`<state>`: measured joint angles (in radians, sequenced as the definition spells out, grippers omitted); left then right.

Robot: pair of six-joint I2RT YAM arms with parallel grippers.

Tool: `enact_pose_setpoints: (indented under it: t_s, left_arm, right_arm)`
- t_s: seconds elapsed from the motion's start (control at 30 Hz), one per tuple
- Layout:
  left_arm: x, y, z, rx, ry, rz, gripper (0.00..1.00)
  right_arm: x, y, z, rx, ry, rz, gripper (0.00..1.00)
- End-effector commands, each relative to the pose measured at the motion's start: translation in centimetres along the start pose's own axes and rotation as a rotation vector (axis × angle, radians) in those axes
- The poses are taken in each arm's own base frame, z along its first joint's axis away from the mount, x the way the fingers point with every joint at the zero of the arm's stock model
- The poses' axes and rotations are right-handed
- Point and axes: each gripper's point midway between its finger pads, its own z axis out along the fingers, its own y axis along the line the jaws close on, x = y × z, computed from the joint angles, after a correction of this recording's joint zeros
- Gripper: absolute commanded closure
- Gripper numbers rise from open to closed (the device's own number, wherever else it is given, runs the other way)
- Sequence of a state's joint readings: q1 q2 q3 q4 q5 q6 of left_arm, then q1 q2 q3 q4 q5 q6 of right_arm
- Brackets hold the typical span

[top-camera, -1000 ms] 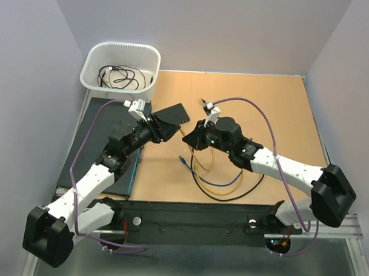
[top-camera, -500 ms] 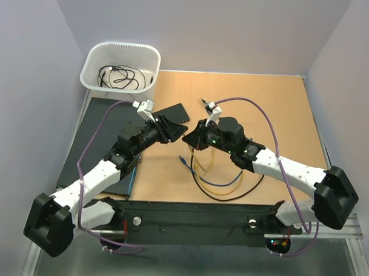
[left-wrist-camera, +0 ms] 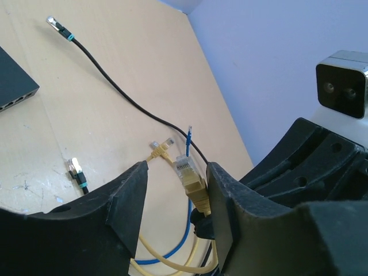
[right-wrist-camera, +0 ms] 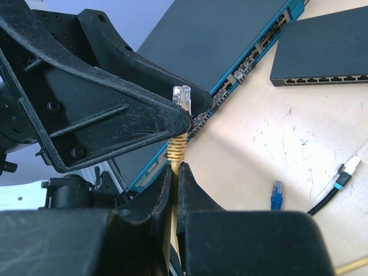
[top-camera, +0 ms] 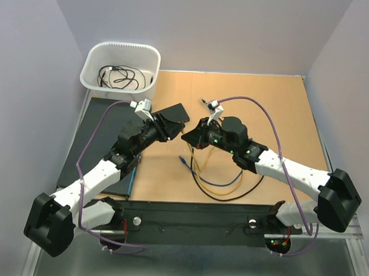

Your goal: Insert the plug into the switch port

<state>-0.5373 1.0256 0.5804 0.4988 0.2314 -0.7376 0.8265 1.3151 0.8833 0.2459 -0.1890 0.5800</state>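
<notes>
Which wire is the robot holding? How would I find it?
Look at the middle of the tan table, where the left gripper faces the right gripper. The right one pinches a yellow cable with a clear plug on its tip. The blue plug and black cable just lie flat on the table.

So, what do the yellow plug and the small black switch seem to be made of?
The yellow plug has a clear, glossy plastic tip, see-through at the end; its ribbed yellow boot looks rubbery. The small black switch has a matte black casing, painted metal or plastic; I cannot tell which.

switch [left-wrist-camera: 11, 80] cropped at edge, ports [left-wrist-camera: 14, 102] blurred
</notes>
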Motion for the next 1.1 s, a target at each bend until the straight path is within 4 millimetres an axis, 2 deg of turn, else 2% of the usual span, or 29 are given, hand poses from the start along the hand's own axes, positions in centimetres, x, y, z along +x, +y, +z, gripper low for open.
enact_pose_setpoints:
  t_s: [0.0, 0.1, 0.2, 0.23, 0.3, 0.33, 0.4, 0.47, 0.5, 0.57, 0.6, 0.63, 0.67, 0.7, 0.73, 0.8, 0.9, 0.93, 1.0, 1.07]
  left_arm:
    - [-2.6, -2.8, 0.3, 0.081, -0.077, 0.022, 0.47]
    - [-2.5, -3.0, 0.4, 0.096, -0.070, 0.021, 0.55]
    - [-2.3, -3.1, 0.5, 0.105, -0.063, 0.021, 0.71]
    - [-2.3, -3.1, 0.5, 0.107, -0.065, 0.021, 0.79]
    - [-2.2, -3.1, 0.5, 0.111, -0.060, 0.022, 0.86]
    - [-2.1, -3.2, 0.5, 0.117, -0.058, 0.023, 0.94]
    - [-2.1, -3.4, 0.5, 0.128, -0.058, 0.028, 1.00]
    - [-2.0, -3.5, 0.4, 0.140, -0.054, 0.044, 1.00]
    - [-2.0, -3.7, 0.3, 0.148, -0.053, 0.050, 1.00]
    - [-2.2, -4.1, 0.1, 0.168, -0.058, 0.068, 1.00]
    - [-2.2, -4.4, -0.1, 0.183, -0.058, 0.081, 1.00]
    - [-2.3, -5.1, -0.4, 0.222, -0.066, 0.105, 1.00]
    - [-2.5, -5.6, -0.6, 0.246, -0.071, 0.116, 1.00]
    - [-2.7, -6.2, -0.8, 0.272, -0.077, 0.127, 1.00]
    - [-2.8, -7.6, -1.4, 0.350, -0.077, 0.153, 1.00]
    - [-2.5, -9.7, -2.5, 0.465, -0.056, 0.177, 1.00]
    - [-3.2, -13.1, -4.7, 0.644, -0.095, 0.195, 1.00]
    - [-3.4, -14.3, -5.9, 0.724, -0.117, 0.219, 1.00]
    - [-3.3, -15.4, -7.1, 0.799, -0.117, 0.203, 1.00]
    - [-3.1, -16.5, -8.6, 0.892, -0.128, 0.222, 1.00]
  right_arm:
    - [-0.8, 1.7, -0.2, -0.067, -0.040, -0.010, 1.00]
    - [-0.6, 1.8, 0.0, -0.074, -0.034, -0.011, 1.00]
    - [-0.3, 1.8, 0.1, -0.073, -0.029, -0.011, 1.00]
    - [-0.2, 1.7, 0.2, -0.072, -0.028, -0.010, 1.00]
    - [-0.1, 1.7, 0.2, -0.073, -0.027, -0.012, 1.00]
    - [0.0, 1.6, 0.2, -0.073, -0.027, -0.014, 0.99]
    - [0.2, 1.8, 0.2, -0.086, -0.024, -0.020, 1.00]
    - [0.1, 1.8, 0.1, -0.087, -0.024, -0.043, 0.95]
    - [-0.1, 1.7, -0.1, -0.076, -0.030, -0.050, 0.72]
    - [-0.6, 1.8, -0.6, -0.070, -0.049, -0.071, 0.37]
    - [-1.0, 1.8, -1.0, -0.065, -0.060, -0.096, 0.27]
    - [-1.1, 2.0, -1.4, -0.072, -0.061, -0.113, 0.07]
    - [-1.4, 2.7, -2.0, -0.103, -0.070, -0.137, 0.01]
    - [-2.3, 3.9, -3.2, -0.145, -0.094, -0.162, 0.00]
    - [-2.0, 5.3, -4.1, -0.225, -0.088, -0.201, 0.00]
    - [-2.9, 7.6, -6.0, -0.330, -0.128, -0.245, 0.02]
    - [-2.4, 9.1, -7.3, -0.433, -0.099, -0.263, 0.09]
    - [-2.7, 9.3, -7.6, -0.451, -0.106, -0.258, 0.15]
    - [-2.3, 9.6, -8.1, -0.486, -0.091, -0.242, 0.19]
    - [-2.6, 9.8, -8.5, -0.503, -0.105, -0.244, 0.25]
